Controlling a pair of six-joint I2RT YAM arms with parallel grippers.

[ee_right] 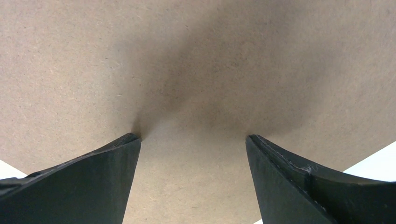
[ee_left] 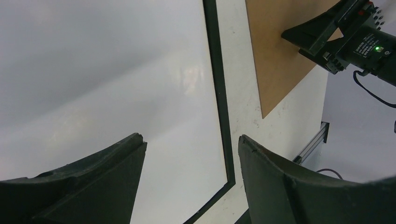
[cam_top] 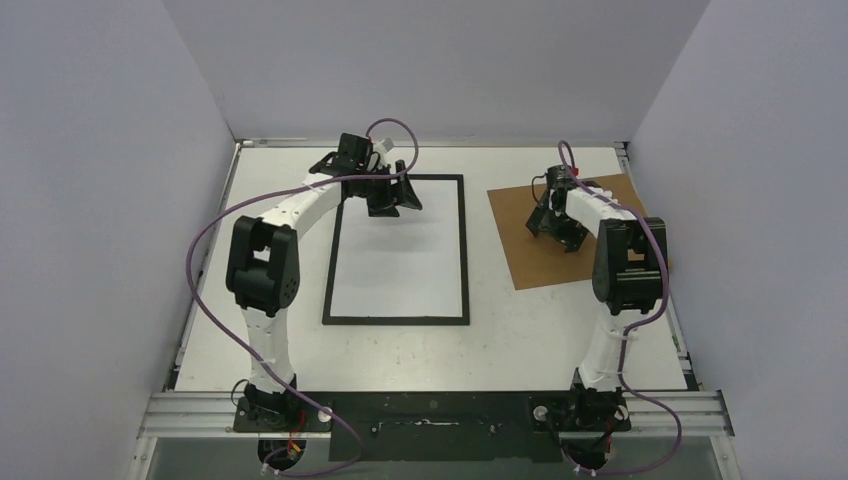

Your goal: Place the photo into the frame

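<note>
**Top view.** The left pincer (cam_top: 392, 200) hangs with its fingers apart and holds nothing. The black frame (cam_top: 396, 321) lies flat, with the middle of its far edge beneath the pincer. The rest of the frame runs back toward the arm's base. Filling the frame is what we take for the photo (cam_top: 400, 262): a pale blank sheet, back up. No printed side shows, so we cannot be sure. The right pincer (cam_top: 553, 228) is also spread and empty. It stands over the brown backing board (cam_top: 540, 265), which lies askew on the table (cam_top: 500, 350), well apart from the frame.

**Left wrist.** The fingers are wide apart with nothing between them (ee_left: 191, 140). The glossy pale sheet (ee_left: 116, 70) lies under and ahead of the left finger. The frame rail (ee_left: 219, 93) runs forward from the gap between the tips. The board (ee_left: 275, 60) lies ahead to the right.

**Right wrist.** The tips are apart (ee_right: 192, 137) and either on the board (ee_right: 196, 56) or just above it. Board fills the whole space ahead, and its edges show only behind the fingers.

**Risks, as we judge them.**
- A left tip pressing down could skid on the slick sheet and crease it, or ride it up over the rail.
- A tip that clips the rail would shift the frame out from under the sheet.
- The right fingers have no edge to bite mid-panel, so closing there would only scrape or shove the board.
- A board carried across too low could sweep the sheet askew.
</note>
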